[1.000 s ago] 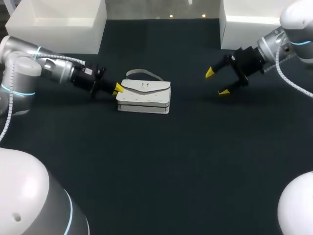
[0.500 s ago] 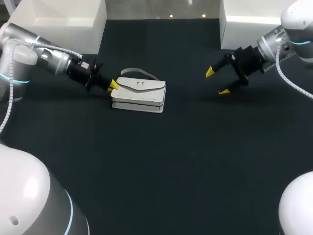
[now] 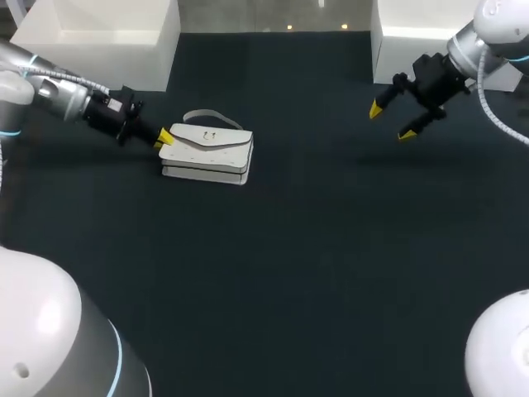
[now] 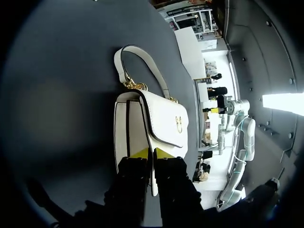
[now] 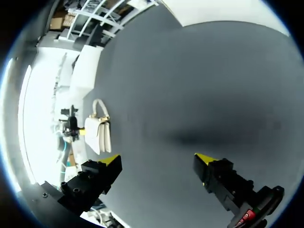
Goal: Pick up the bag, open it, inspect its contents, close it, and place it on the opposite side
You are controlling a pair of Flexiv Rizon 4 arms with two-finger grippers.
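Observation:
A white handbag [image 3: 207,150] with a short strap and a gold clasp lies at the left side of the dark table. My left gripper [image 3: 163,141] is at the bag's left end. In the left wrist view its yellow tips [image 4: 151,153] are pinched shut on the edge of the handbag [image 4: 166,118] flap. My right gripper [image 3: 390,121] hangs open over the far right of the table, well away from the bag, with nothing between its fingers. In the right wrist view the handbag [image 5: 102,133] is small and far ahead of the open right gripper [image 5: 158,159].
A white box [image 3: 99,37] stands at the back left and another white box [image 3: 413,50] at the back right. The dark tabletop [image 3: 314,248] spreads out in front of and to the right of the bag.
My left gripper has moved left and toward the back, carrying the handbag along with it. My right gripper has drawn back toward the far right, still open.

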